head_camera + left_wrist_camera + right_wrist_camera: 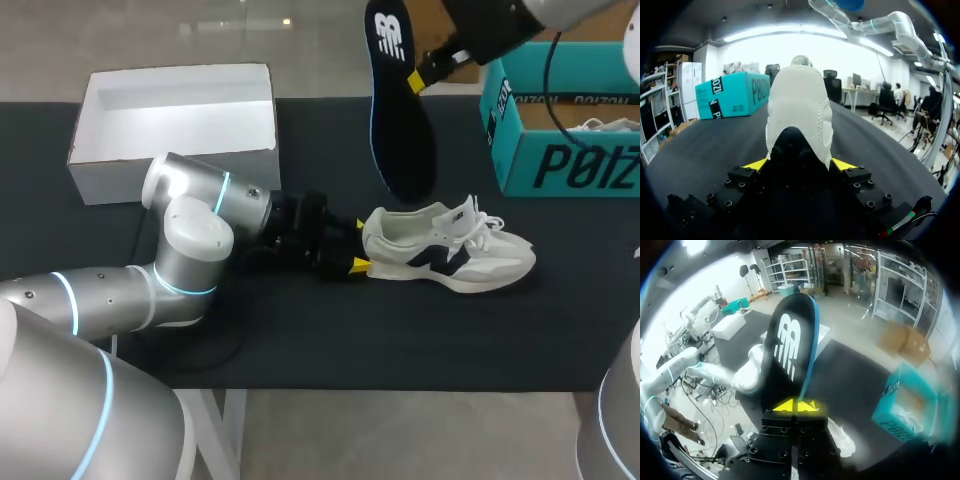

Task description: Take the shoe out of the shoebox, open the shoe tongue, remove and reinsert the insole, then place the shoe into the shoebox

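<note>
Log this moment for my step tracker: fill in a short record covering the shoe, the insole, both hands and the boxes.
shoe: upright on the table, outside the shoebox
insole: out of the shoe, held in the air above it
left hand: shut on the shoe's heel
right hand: shut on one side edge of the insole
teal shoebox: open, behind the shoe on the right
white box: open, far left
</note>
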`<action>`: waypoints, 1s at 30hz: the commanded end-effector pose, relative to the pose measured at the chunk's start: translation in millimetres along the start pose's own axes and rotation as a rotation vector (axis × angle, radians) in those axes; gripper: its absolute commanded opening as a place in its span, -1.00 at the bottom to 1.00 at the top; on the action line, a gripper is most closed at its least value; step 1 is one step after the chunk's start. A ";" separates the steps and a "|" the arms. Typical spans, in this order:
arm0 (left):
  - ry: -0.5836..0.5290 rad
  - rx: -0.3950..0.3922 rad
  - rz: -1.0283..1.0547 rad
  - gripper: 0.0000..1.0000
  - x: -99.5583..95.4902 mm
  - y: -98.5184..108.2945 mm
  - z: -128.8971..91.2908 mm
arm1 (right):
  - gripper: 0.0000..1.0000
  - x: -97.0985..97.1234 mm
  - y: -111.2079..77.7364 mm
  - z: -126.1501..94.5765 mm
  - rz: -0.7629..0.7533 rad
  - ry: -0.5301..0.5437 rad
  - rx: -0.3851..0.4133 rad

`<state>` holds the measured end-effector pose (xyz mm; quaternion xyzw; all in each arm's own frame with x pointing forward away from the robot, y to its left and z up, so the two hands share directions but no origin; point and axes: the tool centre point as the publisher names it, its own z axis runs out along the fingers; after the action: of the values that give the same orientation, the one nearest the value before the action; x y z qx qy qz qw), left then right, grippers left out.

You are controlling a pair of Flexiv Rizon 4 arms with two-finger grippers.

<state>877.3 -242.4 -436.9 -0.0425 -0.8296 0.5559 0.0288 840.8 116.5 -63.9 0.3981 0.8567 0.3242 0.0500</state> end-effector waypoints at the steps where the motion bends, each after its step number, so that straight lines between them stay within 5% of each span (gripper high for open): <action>1: 0.002 -0.005 0.000 -1.00 -0.3 3.6 1.4 | -1.00 24.0 -12.8 -35.7 -0.015 -0.030 -0.012; 15: 0.002 -0.005 0.000 -1.00 -0.3 3.6 1.4 | -1.00 71.8 -42.0 -110.0 -0.040 -0.049 -0.047; 30: 0.002 -0.005 0.000 -1.00 -0.3 3.6 1.4 | -1.00 90.7 -61.4 -158.3 -0.014 -0.139 -0.054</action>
<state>877.3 -242.4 -437.0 -0.0425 -0.8297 0.5559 0.0288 695.3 74.8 32.0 0.4079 0.8465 0.3221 0.1153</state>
